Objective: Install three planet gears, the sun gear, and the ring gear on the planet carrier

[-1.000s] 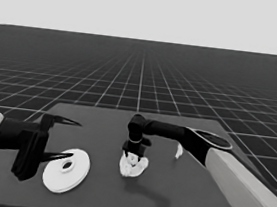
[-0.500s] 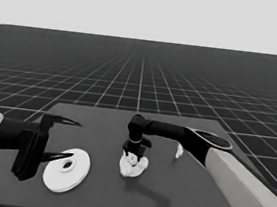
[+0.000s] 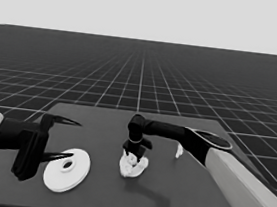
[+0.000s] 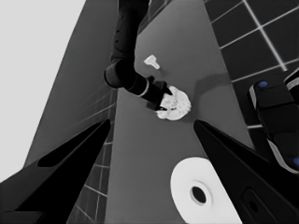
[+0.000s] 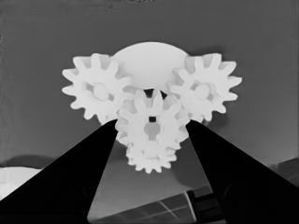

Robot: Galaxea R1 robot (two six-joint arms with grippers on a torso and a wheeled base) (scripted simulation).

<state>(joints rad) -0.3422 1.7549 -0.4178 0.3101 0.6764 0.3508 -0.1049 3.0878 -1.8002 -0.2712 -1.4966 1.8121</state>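
The planet carrier [image 5: 147,58], the smaller round part, lies mid-table with gears on it [image 3: 132,167]. Two planet gears [image 5: 96,91] [image 5: 204,91] sit on either side of it, and a third [image 5: 150,161] is half hidden under the middle gear. My right gripper [image 3: 133,155] stands straight over this cluster, shut on the sun gear [image 5: 152,126] at the centre, with one finger against each side. The ring gear [image 3: 67,170], the larger round part, lies flat at the table's left end. My left gripper [image 3: 74,140] waits open just above it and holds nothing.
A thin white piece [image 3: 179,150] stands on the table to the right of the cluster, also seen in the left wrist view [image 4: 151,61]. Dark machinery with blue lights [image 4: 275,116] shows past the table's edge. The right arm's pale forearm [image 3: 239,190] fills the lower right corner.
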